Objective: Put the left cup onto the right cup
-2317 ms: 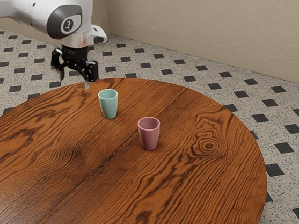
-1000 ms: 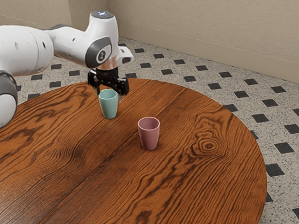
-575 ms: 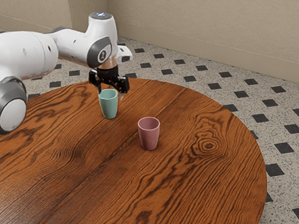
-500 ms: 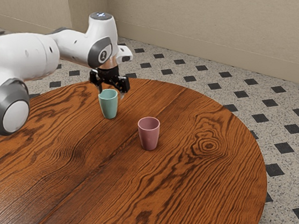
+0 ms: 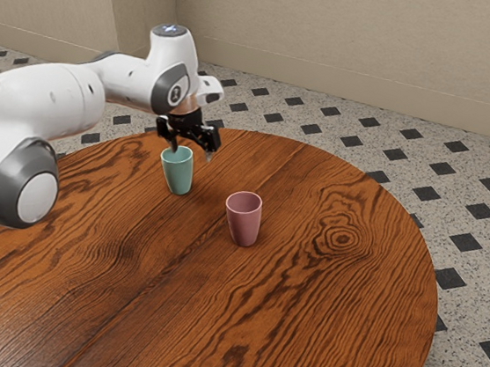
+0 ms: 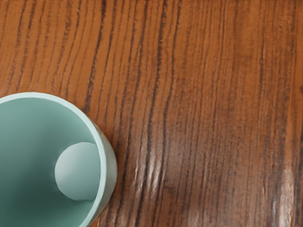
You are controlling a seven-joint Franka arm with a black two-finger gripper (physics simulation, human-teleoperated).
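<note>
A teal cup point(image 5: 176, 171) stands upright on the round wooden table point(image 5: 301, 314), the left one of two in the exterior view. A pink cup point(image 5: 243, 218) stands upright a short way to its right and nearer the camera. My black gripper point(image 5: 191, 147) hangs open astride the teal cup's right-hand wall, fingers pointing down but not spanning the whole cup. One fingertip point(image 5: 172, 148) sits at the rim, the other point(image 5: 210, 153) hangs beside the cup to the exterior view's right. The wrist view looks down into the teal cup point(image 6: 47, 161), which is empty, with bare wood point(image 6: 199, 104) beside it.
The table's far edge point(image 5: 259, 135) lies just behind the gripper. Beyond it are a checkered tile floor point(image 5: 425, 160) and beige walls. Bare wood stretches to the right of the pink cup and toward the near edge.
My arm has swung in from the exterior view's left and come down over the teal cup. In the last half second the hand has shifted slightly right. Both cups stand unmoved.
</note>
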